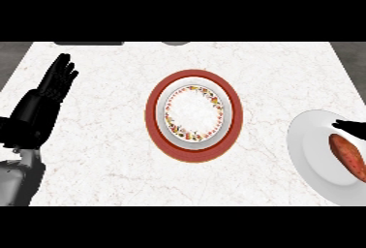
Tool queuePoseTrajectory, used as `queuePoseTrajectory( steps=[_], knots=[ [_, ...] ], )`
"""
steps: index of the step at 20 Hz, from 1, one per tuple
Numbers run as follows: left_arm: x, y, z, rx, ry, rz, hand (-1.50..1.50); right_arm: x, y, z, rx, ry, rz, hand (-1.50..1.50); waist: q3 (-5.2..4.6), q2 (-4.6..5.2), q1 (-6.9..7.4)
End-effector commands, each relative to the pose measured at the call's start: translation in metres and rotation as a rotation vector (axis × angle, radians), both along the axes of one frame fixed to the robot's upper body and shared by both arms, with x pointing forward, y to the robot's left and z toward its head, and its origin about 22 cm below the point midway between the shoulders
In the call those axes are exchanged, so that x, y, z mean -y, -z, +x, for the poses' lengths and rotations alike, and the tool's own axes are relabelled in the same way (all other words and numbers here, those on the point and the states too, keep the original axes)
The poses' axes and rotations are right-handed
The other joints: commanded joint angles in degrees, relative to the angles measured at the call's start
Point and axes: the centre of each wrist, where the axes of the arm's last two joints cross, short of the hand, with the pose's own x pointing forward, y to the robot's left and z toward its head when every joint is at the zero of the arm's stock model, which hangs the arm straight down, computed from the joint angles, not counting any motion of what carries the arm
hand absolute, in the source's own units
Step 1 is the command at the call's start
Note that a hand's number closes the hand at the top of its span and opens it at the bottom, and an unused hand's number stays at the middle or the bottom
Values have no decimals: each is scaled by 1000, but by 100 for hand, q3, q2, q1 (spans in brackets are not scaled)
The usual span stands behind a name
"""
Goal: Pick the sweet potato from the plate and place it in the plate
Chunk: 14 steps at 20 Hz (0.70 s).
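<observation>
The white marble counter (pixel 107 160) fills the view. At its middle lies a round red-rimmed plate with a floral-patterned white plate inside it (pixel 193 114), bare of food. At the right edge sits a plain white plate (pixel 309 150), partly cut off by the view. The robot's left hand (pixel 53 82) rests at the far left, its black fingers straight and pointing up, holding nothing. On the white plate, toward its right side, lies the reddish-orange, elongated sweet potato (pixel 348 156). Just beyond its far end, the right hand (pixel 352 127) shows only as dark fingers coming in from the right edge; whether they are spread or curled cannot be told.

The step in hand looks like the approach to the pick. Next, the right hand would need to settle over the sweet potato, close round it, lift, and carry it left to the patterned plate.
</observation>
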Motion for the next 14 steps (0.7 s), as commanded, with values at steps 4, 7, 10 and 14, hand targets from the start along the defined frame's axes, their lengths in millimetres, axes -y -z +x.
queuePoseTrajectory(
  steps=[4,7,10,14],
  knots=[
    [0,2,7,-6,-7,-2,0,16,29,13,-46,3,-7,-150,1,6,13],
    [5,11,1,-9,-5,6,0,-3,50,9,-81,-31,-7,-150,-1,0,-7],
    [3,-16,5,20,1,-2,0,11,53,10,-89,11,-35,-150,0,-4,-8],
    [-17,-2,-9,7,0,-10,0,10,85,-2,-99,-3,-83,-150,0,-3,13]
  ],
)
